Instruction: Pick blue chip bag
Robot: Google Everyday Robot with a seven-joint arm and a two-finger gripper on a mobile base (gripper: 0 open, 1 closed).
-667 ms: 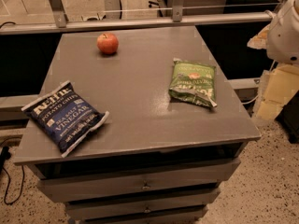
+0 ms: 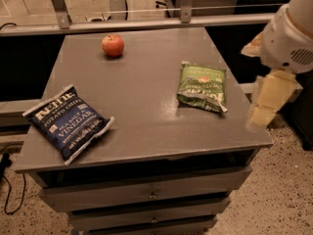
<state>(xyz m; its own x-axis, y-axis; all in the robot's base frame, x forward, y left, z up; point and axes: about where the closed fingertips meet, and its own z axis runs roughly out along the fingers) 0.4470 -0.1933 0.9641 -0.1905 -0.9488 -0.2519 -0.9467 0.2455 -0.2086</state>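
The blue chip bag (image 2: 67,121) lies flat at the front left corner of the grey table (image 2: 142,106), with its white lettering facing up. My gripper (image 2: 263,112) hangs off the table's right edge, pointing down beside the front right corner. It is far to the right of the blue bag and holds nothing that I can see. The white arm housing (image 2: 289,38) sits above it.
A green chip bag (image 2: 202,86) lies on the right side of the table, between my gripper and the blue bag. A red apple (image 2: 113,45) sits at the back left. Drawers (image 2: 151,195) are below the tabletop and a metal rail (image 2: 146,23) runs behind it.
The arm and gripper have moved a little to the left, closer to the table's right edge. The bags and the apple have not moved.
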